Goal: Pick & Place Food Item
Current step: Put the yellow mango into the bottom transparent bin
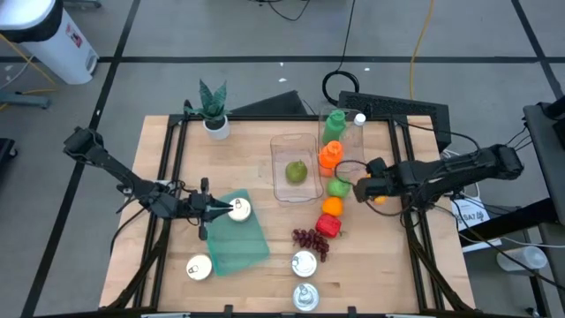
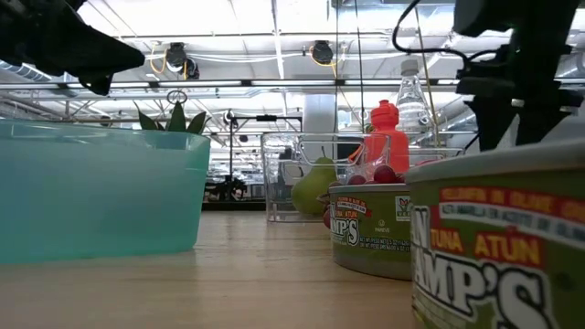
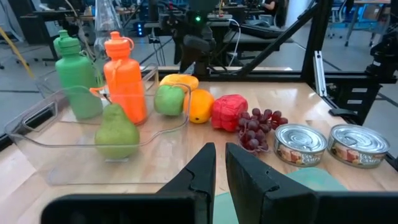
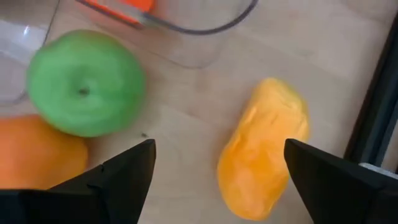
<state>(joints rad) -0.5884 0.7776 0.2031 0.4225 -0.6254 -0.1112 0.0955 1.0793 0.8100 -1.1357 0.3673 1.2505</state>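
On the right half of the table lie loose foods: a yellow mango-like fruit (image 4: 264, 149), a green apple (image 4: 84, 81), an orange (image 4: 31, 152), a red item (image 1: 328, 225) and grapes (image 1: 311, 240). My right gripper (image 4: 217, 168) hangs open above them and points down, one finger on each side of the yellow fruit (image 1: 380, 200) and above it, touching nothing. A green pear (image 1: 296, 171) lies in the clear tray (image 1: 281, 146). My left gripper (image 1: 225, 208) is shut and holds nothing. It hangs level over the teal container (image 1: 243, 243), next to a can (image 1: 238, 209).
A green bottle (image 1: 334, 124), an orange bottle (image 1: 329, 155) and a clear bottle (image 1: 357, 124) stand at the tray's right side. Cans (image 1: 304, 262) (image 1: 305, 296) (image 1: 199, 268) stand near the front edge. A potted plant (image 1: 213, 110) is at the far left.
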